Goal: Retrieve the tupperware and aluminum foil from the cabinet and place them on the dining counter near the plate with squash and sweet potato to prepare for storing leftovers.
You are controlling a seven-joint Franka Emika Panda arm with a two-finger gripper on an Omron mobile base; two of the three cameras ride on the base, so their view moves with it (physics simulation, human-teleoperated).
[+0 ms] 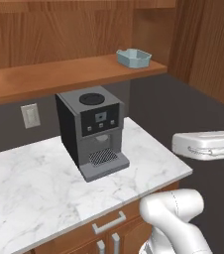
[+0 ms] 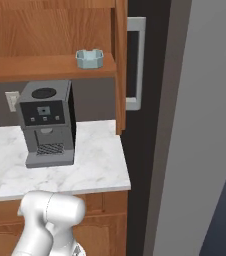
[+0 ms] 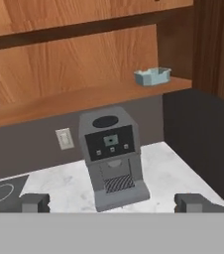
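The tupperware (image 1: pixel 134 58) (image 2: pixel 89 59) (image 3: pixel 152 76), a small pale blue-grey tub, sits at the right end of the wooden shelf of the open cabinet (image 1: pixel 59 74) (image 2: pixel 35 67) (image 3: pixel 84 99). My gripper (image 3: pixel 112 203) is open, its two dark fingertips (image 3: pixel 34 202) wide apart with nothing between them. It hangs well back from the shelf and a little higher than it, facing the cabinet. The tub stands up and to the right of the gripper's line of sight. The aluminum foil, the dining counter and the plate are out of view.
A grey coffee machine (image 1: pixel 91 131) (image 2: pixel 47 122) (image 3: pixel 113 156) stands on the marble counter (image 1: pixel 34 183) (image 2: pixel 95 165) below the shelf. A wall outlet (image 1: pixel 30 115) is behind it. A dark side wall (image 3: pixel 203 144) closes off the right. A cooktop corner (image 3: pixel 0 191) lies at left.
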